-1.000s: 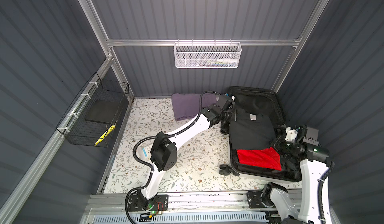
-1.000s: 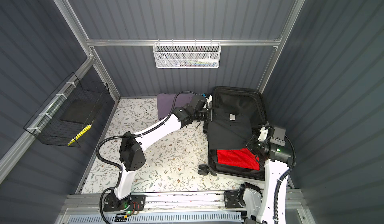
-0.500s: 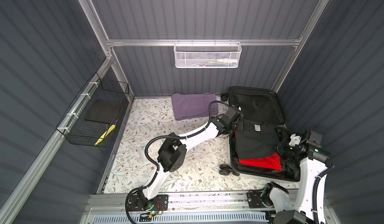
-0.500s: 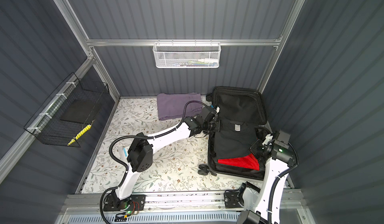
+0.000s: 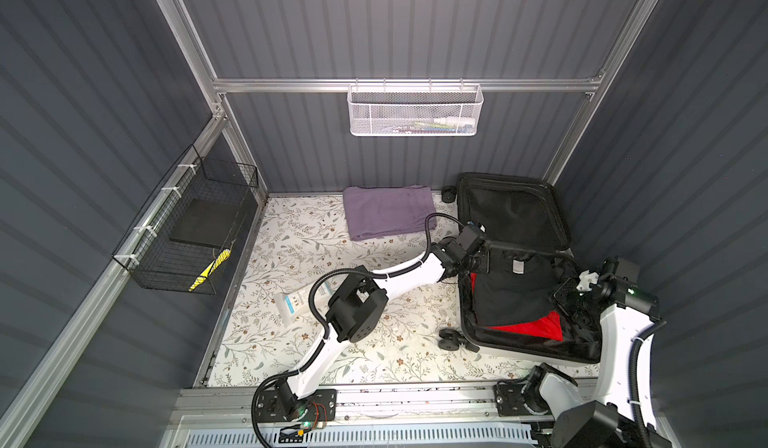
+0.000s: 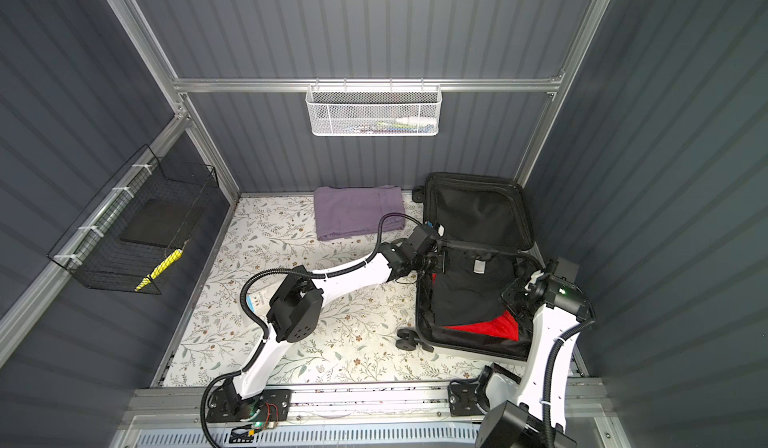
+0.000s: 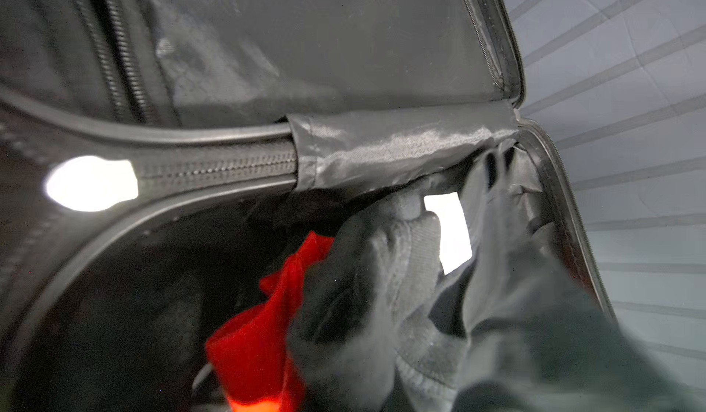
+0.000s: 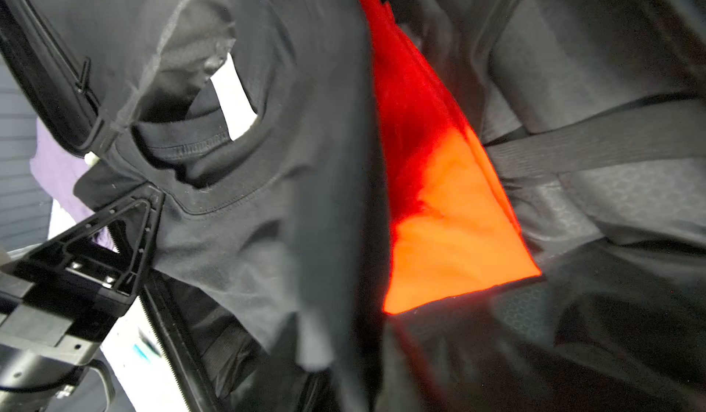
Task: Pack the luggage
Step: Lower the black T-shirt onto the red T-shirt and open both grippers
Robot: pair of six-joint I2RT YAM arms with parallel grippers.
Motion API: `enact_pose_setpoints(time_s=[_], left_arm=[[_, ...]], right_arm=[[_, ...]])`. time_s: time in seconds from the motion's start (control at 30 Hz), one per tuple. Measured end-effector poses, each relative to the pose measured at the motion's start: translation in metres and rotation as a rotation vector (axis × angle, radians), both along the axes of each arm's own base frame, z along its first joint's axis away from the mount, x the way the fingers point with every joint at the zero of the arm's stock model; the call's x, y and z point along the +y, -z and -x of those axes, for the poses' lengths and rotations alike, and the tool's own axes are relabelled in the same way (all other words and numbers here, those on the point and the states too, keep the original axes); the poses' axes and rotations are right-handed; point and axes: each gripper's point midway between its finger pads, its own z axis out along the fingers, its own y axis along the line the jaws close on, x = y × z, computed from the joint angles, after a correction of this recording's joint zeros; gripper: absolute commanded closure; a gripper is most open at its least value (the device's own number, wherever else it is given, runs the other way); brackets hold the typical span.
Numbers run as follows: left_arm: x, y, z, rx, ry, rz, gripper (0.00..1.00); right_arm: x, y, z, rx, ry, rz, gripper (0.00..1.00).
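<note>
The luggage (image 5: 511, 213) (image 6: 478, 213) lies open at the right of the floor, its lid leaning on the back wall. A black shirt (image 5: 515, 296) (image 6: 465, 296) (image 8: 267, 161) (image 7: 382, 295) is draped in the lower shell over a red garment (image 5: 536, 327) (image 6: 490, 327) (image 8: 439, 219) (image 7: 263, 333). My left gripper (image 5: 484, 261) (image 6: 442, 261) is at the shell's left rim, shut on the shirt near its collar. My right gripper (image 5: 567, 296) (image 6: 513, 294) is at the shell's right rim against the shirt's edge. Its fingers are hidden by cloth.
A folded purple cloth (image 5: 388, 211) lies by the back wall. A white tube (image 5: 299, 302) lies on the floral floor, partly under my left arm. A white mesh basket (image 5: 415, 111) hangs on the back wall and a black wire basket (image 5: 191, 234) on the left wall.
My left gripper has pulled the black shirt from the lid area down toward the front, so it now covers more of the red garment. The right gripper has stayed at the right rim.
</note>
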Motion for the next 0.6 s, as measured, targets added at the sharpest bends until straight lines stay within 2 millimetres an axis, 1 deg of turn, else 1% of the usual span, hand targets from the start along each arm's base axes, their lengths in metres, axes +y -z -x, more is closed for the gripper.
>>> enact_pose_setpoints(time_s=[0.03, 0.07, 0.1, 0.2, 0.3, 0.4, 0.5, 0.6], left_arm=[[-0.001, 0.0, 0.0, 0.001, 0.003, 0.001, 0.5], [-0.001, 0.001, 0.001, 0.003, 0.005, 0.002, 0.35], [-0.001, 0.001, 0.001, 0.004, 0.007, 0.003, 0.24], [-0.005, -0.005, 0.003, 0.003, 0.019, 0.031, 0.01], [-0.008, -0.008, 0.008, -0.006, 0.033, 0.028, 0.0], [-0.006, -0.01, 0.009, -0.008, 0.036, 0.024, 0.0], [-0.005, -0.013, 0.011, -0.01, 0.048, 0.02, 0.0], [-0.003, -0.023, 0.012, -0.025, 0.059, 0.014, 0.0]], right_arm=[[-0.002, 0.0, 0.001, 0.004, 0.003, 0.009, 0.36], [-0.003, 0.0, 0.001, 0.007, 0.011, 0.012, 0.34], [-0.005, 0.0, 0.002, 0.012, 0.02, 0.022, 0.33], [-0.01, -0.007, 0.002, -0.004, 0.049, 0.052, 0.3], [-0.013, -0.027, -0.003, -0.064, 0.068, 0.075, 0.29], [-0.012, -0.047, -0.015, -0.141, 0.066, 0.066, 0.28], [-0.006, -0.055, -0.026, -0.191, 0.046, 0.013, 0.27], [0.002, -0.058, -0.036, -0.226, 0.022, -0.043, 0.27]])
